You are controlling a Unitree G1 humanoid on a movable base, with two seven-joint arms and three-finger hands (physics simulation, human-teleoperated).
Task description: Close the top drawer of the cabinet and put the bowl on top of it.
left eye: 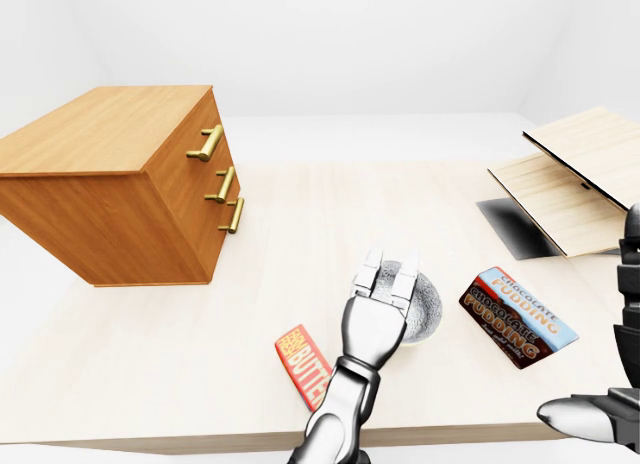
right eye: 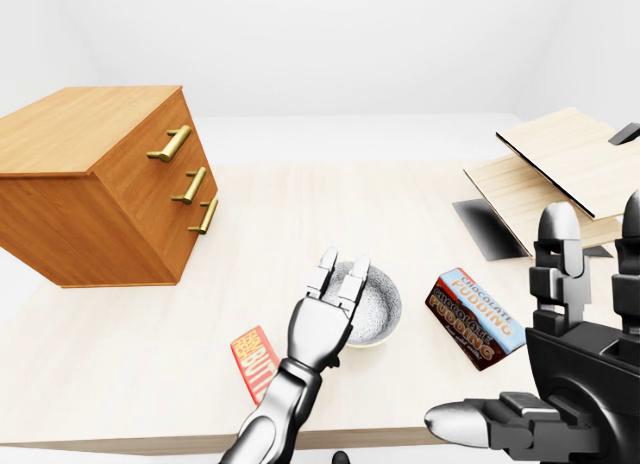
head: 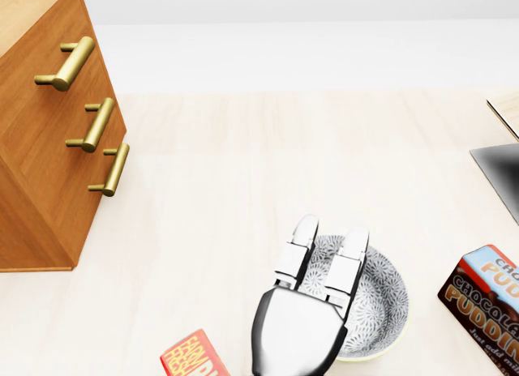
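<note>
The wooden cabinet (left eye: 110, 174) stands on the table at the left of every view. Its three brass handles line up, the top drawer handle (head: 66, 64) included, and all drawer fronts look flush. The patterned grey bowl (head: 383, 293) sits on the table near the bottom of the head view. My left hand (head: 331, 232) hovers over the bowl's left half, fingers straight and open, hiding part of the rim. My right hand (right eye: 535, 374) is raised at the bottom right of the right-eye view, open and holding nothing.
A chocolate pudding box (left eye: 518, 314) lies right of the bowl. A red butter box (left eye: 303, 356) lies to the bowl's left, near the table's near edge. Tilted wooden panels (left eye: 570, 179) and a dark sheet (head: 499, 169) occupy the right side.
</note>
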